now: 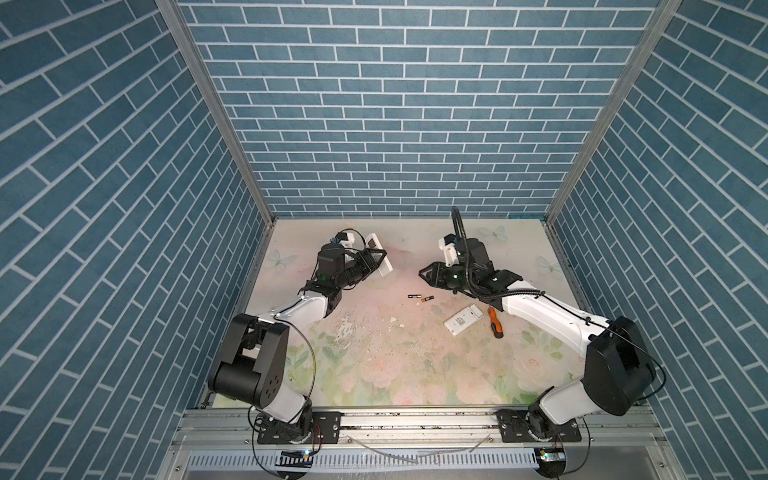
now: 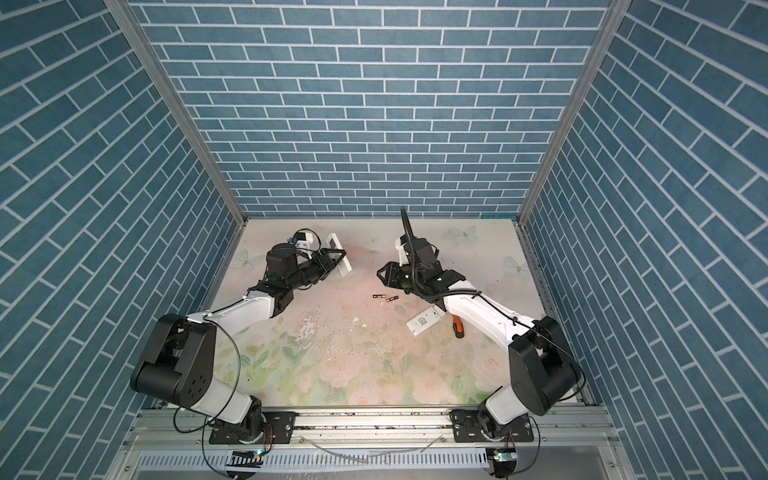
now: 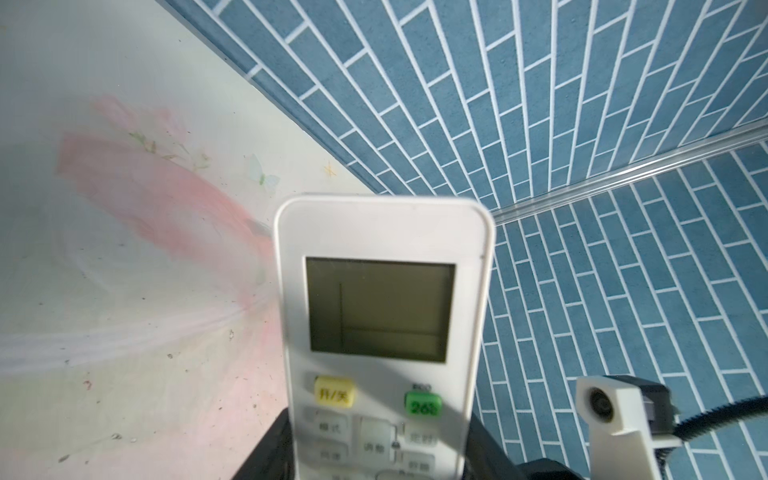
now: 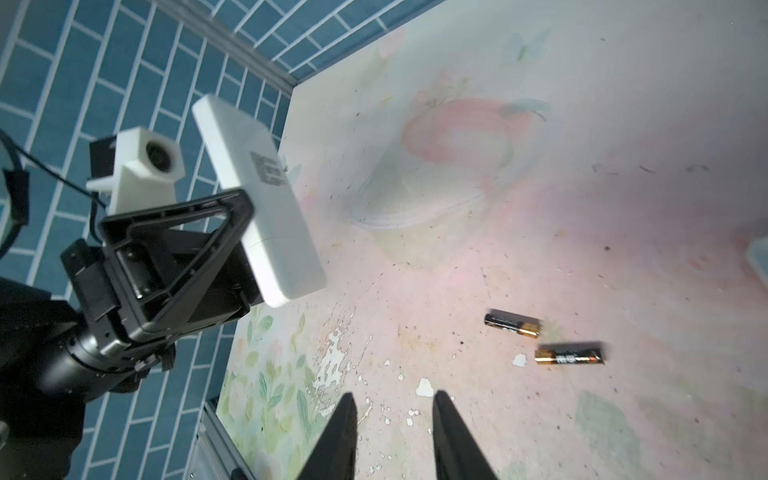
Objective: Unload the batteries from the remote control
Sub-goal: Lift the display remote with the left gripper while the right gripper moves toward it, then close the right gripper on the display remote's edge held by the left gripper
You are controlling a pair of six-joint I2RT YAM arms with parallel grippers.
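Right tool [image 4: 395, 395] up close, narrowly parted, empty. Just beyond, two black gold-ended cylindrical batteries [image 4: 513, 324] [image 4: 569, 354] lie loose on the floral bench [image 4: 623, 208]. Left tool [image 1: 376, 258] grips the white plastic remote control [image 4: 266, 199] aloft.

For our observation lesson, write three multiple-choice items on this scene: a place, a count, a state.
1. Where is the orange-handled screwdriver? A beside the flat remote on the table; B against the back wall; C at the front edge.
2. How many batteries lie loose on the table? A one; B two; C four.
3. The left gripper is: A open, empty; B shut on the raised remote; C shut on a cable.
Key: 1 A, it lies next to that remote; 2 B, both top views show two; 3 B, it clamps the remote in the air.
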